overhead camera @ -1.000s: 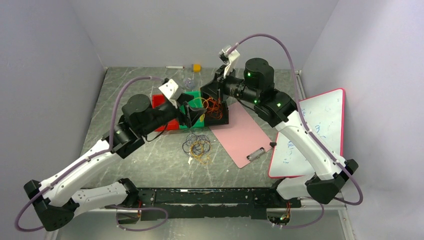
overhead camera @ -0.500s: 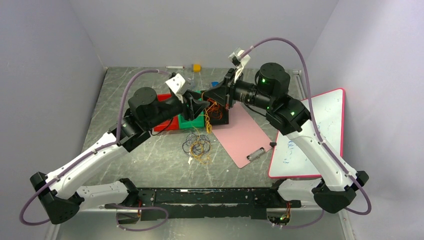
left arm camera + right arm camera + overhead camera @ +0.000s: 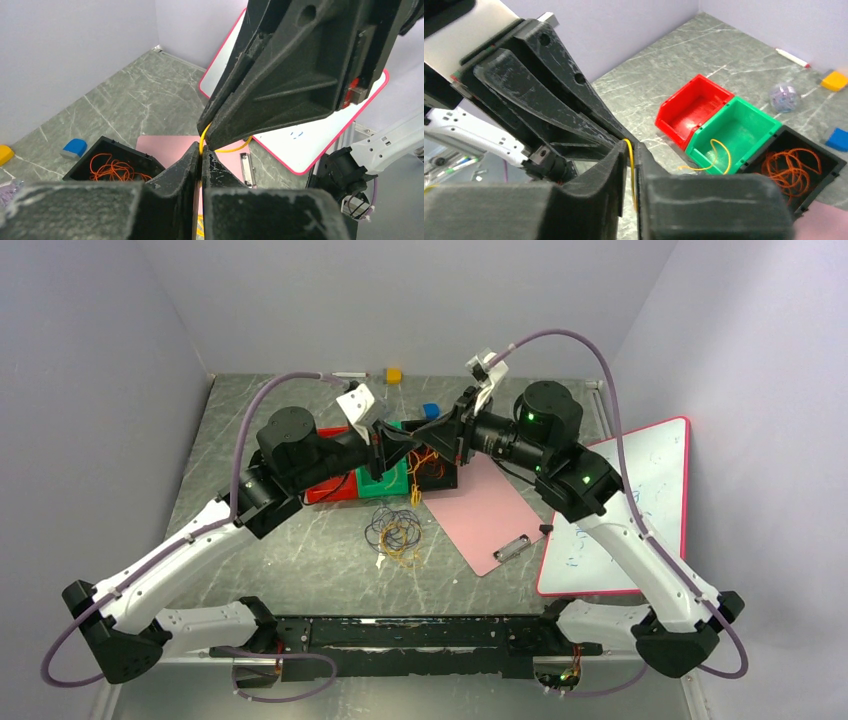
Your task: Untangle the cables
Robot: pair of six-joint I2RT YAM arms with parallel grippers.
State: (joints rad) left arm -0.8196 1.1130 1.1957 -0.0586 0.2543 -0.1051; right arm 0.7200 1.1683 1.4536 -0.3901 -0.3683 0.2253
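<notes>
My left gripper (image 3: 406,443) and right gripper (image 3: 427,439) meet tip to tip above the bins. The left gripper (image 3: 201,150) is shut on a thin yellow cable (image 3: 234,149). The same yellow cable (image 3: 630,165) runs through my right gripper (image 3: 630,146), whose jaws stand slightly apart around it, and it trails down into the green bin (image 3: 744,125). A tangle of orange, yellow and dark cables (image 3: 397,532) lies on the table below. Orange cables (image 3: 791,167) fill the black bin (image 3: 82,165).
A red bin (image 3: 322,490) sits left of the green bin (image 3: 385,482). A pink clipboard (image 3: 490,510) and a red-edged whiteboard (image 3: 630,500) lie to the right. A blue block (image 3: 431,410), a yellow block (image 3: 394,375) and a marker (image 3: 350,374) lie at the back.
Both grippers rose and came together over the bins. The left gripper closed on the yellow cable, and the right gripper's jaws parted a little.
</notes>
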